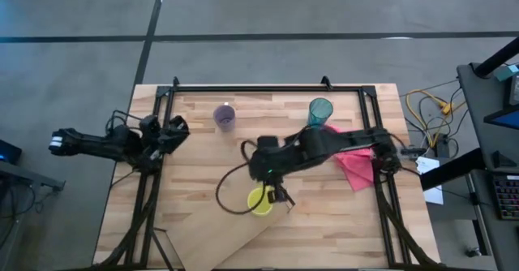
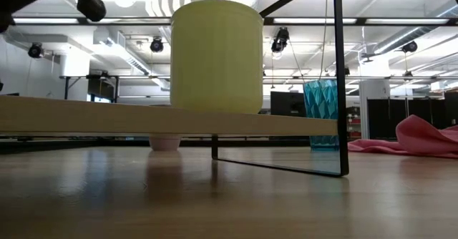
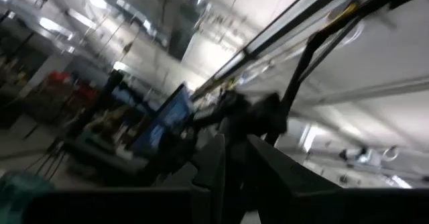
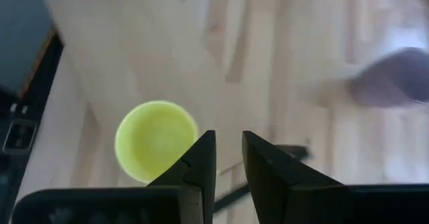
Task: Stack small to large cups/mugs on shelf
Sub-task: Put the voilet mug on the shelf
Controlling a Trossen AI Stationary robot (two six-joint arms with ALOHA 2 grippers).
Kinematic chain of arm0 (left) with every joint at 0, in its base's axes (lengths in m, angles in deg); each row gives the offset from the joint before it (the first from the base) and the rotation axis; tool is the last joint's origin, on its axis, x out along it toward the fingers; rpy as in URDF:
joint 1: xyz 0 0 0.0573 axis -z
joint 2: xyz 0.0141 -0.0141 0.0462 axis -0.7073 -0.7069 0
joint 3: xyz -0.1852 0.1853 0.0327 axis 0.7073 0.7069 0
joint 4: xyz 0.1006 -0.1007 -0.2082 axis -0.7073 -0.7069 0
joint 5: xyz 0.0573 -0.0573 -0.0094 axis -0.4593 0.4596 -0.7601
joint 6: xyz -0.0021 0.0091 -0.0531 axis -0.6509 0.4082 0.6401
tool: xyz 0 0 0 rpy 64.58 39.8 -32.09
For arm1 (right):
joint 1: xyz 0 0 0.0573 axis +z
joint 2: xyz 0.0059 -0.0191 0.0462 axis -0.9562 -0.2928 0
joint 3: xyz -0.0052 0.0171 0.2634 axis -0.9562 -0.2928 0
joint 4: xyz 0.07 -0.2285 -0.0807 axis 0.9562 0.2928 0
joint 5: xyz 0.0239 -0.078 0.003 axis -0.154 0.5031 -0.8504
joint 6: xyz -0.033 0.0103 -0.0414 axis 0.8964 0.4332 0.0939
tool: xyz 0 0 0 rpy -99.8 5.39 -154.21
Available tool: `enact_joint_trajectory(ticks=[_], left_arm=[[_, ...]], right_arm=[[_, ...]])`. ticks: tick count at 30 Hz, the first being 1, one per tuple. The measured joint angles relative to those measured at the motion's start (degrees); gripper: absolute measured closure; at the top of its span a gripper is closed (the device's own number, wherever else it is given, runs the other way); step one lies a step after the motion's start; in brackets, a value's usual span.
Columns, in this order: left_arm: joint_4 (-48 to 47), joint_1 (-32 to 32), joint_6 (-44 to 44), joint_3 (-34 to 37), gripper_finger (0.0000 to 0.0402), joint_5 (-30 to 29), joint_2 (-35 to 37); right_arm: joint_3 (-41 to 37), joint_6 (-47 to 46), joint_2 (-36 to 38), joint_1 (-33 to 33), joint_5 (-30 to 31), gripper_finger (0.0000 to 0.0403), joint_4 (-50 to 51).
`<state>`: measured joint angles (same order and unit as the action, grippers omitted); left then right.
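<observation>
The yellow mug (image 1: 259, 200) stands upright on its base on the shelf board (image 1: 231, 240), open mouth up (image 4: 156, 140), and fills the middle of the low view (image 2: 217, 56). My right gripper (image 4: 228, 150) hovers above the mug's right side (image 1: 280, 193), open by a narrow gap, touching nothing. The purple cup (image 1: 225, 117) and the teal tumbler (image 1: 320, 110) stand on the tabletop toward the far edge. The shelf's dark frame upright (image 2: 336, 81) rises beside the mug. My left gripper (image 1: 173, 130) is moving at the table's left edge, fingers slightly apart (image 3: 234, 160).
A pink cloth (image 1: 353, 164) lies under the right arm by the table's right edge (image 2: 426, 139). The shelf board runs slantwise to the table's near edge. A black cable (image 1: 231, 182) loops over the tabletop left of the mug. Bare wood lies between mug and purple cup.
</observation>
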<state>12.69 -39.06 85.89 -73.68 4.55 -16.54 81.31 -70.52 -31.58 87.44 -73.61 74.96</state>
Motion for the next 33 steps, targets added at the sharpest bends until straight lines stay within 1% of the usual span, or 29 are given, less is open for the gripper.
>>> enact_joint_trajectory(ticks=[4, 8, 13, 16, 18, 20, 26, 30, 33], left_arm=[[-17.98, 0.02, 0.01, -8.32, 0.0354, -2.53, -1.27], [-35.63, 0.00, -0.46, -18.77, 0.0354, -5.74, -3.45], [-57.31, 0.00, -1.94, -32.27, 0.0354, -10.02, -7.72], [-68.16, 0.00, -2.59, -39.16, 0.0354, -11.69, -11.55], [-73.70, 0.00, -4.81, -42.54, 0.0354, -11.73, -14.60], [-76.74, 0.00, -7.02, -44.79, 0.0354, -11.71, -17.88], [-77.32, -0.27, -11.36, -47.06, 0.0354, -12.31, -26.10], [-79.35, -1.04, -12.81, -47.90, 0.0354, -14.87, -30.41], [-78.28, -2.59, -15.18, -48.71, 0.0354, -16.66, -31.76]], right_arm=[[-0.02, -5.08, 3.82, -0.20, 4.35, 0.0336, 0.41], [-0.04, -9.20, 7.04, -0.40, 4.60, 0.0337, 0.66], [-0.07, -11.45, 9.88, -0.40, 4.60, 0.0339, 0.67], [-0.07, -11.49, 10.33, -0.40, 4.60, 0.0339, 0.67], [-0.09, -11.49, 10.31, -0.40, 4.59, 0.0337, 0.68], [-0.09, -11.45, 10.05, -0.40, 4.59, 0.0337, 0.69], [-0.15, -11.47, 8.73, -0.38, 4.52, 0.0339, 1.71], [-0.15, -12.19, 8.77, -0.15, 4.52, 0.0340, 3.75], [-0.15, -14.65, 8.77, -0.07, 4.48, 0.0342, 4.07]])
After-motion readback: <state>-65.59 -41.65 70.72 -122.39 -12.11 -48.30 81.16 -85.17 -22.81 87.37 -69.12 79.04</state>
